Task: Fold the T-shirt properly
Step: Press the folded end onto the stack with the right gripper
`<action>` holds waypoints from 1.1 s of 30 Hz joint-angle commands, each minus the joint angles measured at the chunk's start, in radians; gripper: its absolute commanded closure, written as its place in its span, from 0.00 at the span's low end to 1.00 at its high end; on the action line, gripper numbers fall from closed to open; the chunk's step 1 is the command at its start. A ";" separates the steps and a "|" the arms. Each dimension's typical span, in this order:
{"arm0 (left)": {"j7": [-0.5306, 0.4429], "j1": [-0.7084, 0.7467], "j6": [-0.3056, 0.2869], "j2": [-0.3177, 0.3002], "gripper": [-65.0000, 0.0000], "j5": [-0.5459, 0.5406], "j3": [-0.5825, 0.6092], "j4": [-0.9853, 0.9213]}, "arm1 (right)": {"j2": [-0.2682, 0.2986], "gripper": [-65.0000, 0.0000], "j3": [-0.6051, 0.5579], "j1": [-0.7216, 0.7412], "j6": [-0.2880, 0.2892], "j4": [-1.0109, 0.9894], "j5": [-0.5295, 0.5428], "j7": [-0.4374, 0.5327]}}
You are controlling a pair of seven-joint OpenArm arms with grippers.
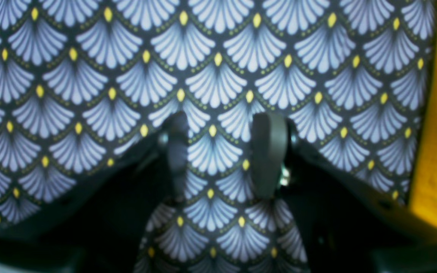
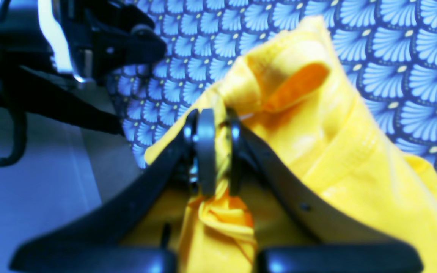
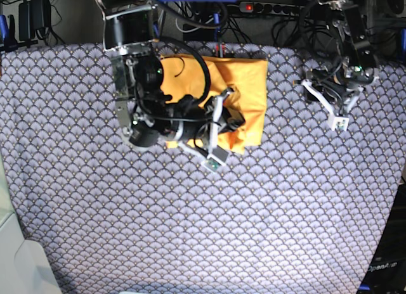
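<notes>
The T-shirt [image 3: 250, 85], yellow-orange and already gathered into a compact rectangle, lies toward the far edge of the tabletop [image 3: 190, 230], which is covered by a blue-grey scallop-patterned cloth [image 3: 76, 199]. The relation that matters is that the shirt sits directly under the right arm and well apart from the left one. The right end effector [image 2: 218, 151] is clenched on a bunched fold of the shirt's fabric, which is pinched between its fingertips with more cloth hanging crumpled below them and a hemmed opening, a sleeve or the collar, standing up just beyond. In the base view that arm covers the shirt's left part, so the long axis of the folded bundle seems to run across the tabletop from under the arm toward the free right edge. The left end effector [image 1: 222, 151] is released, its jaws apart with only the patterned cloth between them and nothing held; it hovers over the cloth, the shirt showing only as a yellow strip at the right edge of its wrist view. The right arm is plainly the nearer. No container is in view.
</notes>
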 commanded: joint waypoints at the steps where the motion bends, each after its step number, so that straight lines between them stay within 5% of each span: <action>1: 0.012 -0.003 0.004 -0.004 0.58 0.002 0.000 0.009 | -0.010 1.00 -0.006 0.019 0.004 0.015 0.026 0.027; 10: 0.012 -0.007 0.004 0.000 0.58 0.000 0.002 0.009 | -0.010 1.00 -0.282 0.022 0.004 0.015 0.024 0.139; 22: 0.012 0.000 0.004 -0.004 0.58 0.000 -0.003 0.009 | -0.010 1.00 -0.290 0.077 0.004 -0.071 0.024 0.159; 30: 0.012 -0.001 0.004 -0.004 0.58 0.000 0.002 0.009 | 0.073 0.99 -0.289 0.112 0.004 -0.076 0.023 0.180; 33: 0.012 -0.001 0.004 -0.004 0.58 0.000 0.002 0.009 | 0.096 0.91 -0.287 0.111 0.004 -0.076 0.023 0.180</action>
